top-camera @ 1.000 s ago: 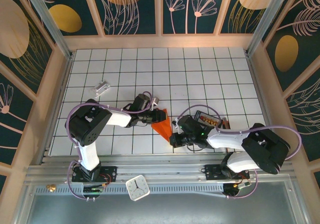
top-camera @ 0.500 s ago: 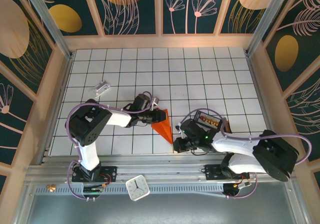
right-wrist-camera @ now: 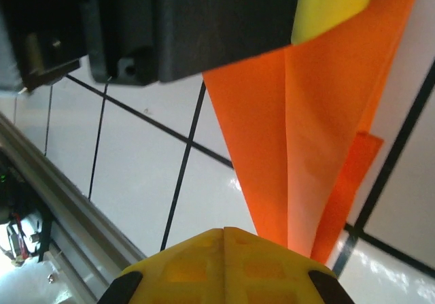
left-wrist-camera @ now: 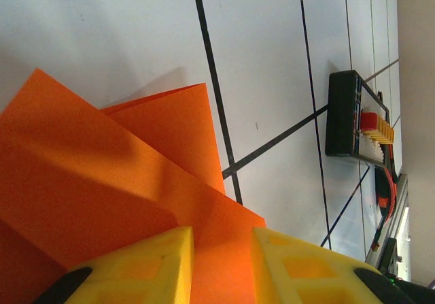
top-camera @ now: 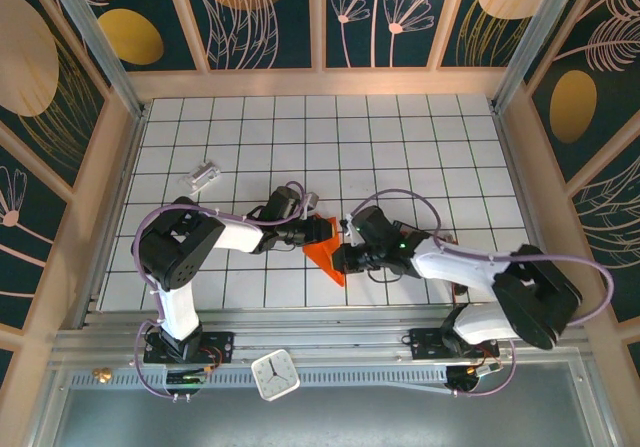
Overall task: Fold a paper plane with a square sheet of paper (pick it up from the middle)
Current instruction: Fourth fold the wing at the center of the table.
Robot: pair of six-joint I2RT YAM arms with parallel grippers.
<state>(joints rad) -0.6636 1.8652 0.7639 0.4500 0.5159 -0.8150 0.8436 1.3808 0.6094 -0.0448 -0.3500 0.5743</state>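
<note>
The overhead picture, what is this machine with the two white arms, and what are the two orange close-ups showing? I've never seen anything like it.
These are two robot arms bolted at the near edge of a tiled table. The overhead picture comes from a fixed camera above and behind them, so the left arm is on the left and the right arm on the right. Each close-up comes from a small camera on one wrist, looking past that arm's own yellow fingers. Between the arms is a partly folded orange paper. The left gripper has its fingers a little apart over the paper. The right gripper is shut, its tip at the paper's narrow end. Also on the table are a small silvery block and a black tray.
</note>
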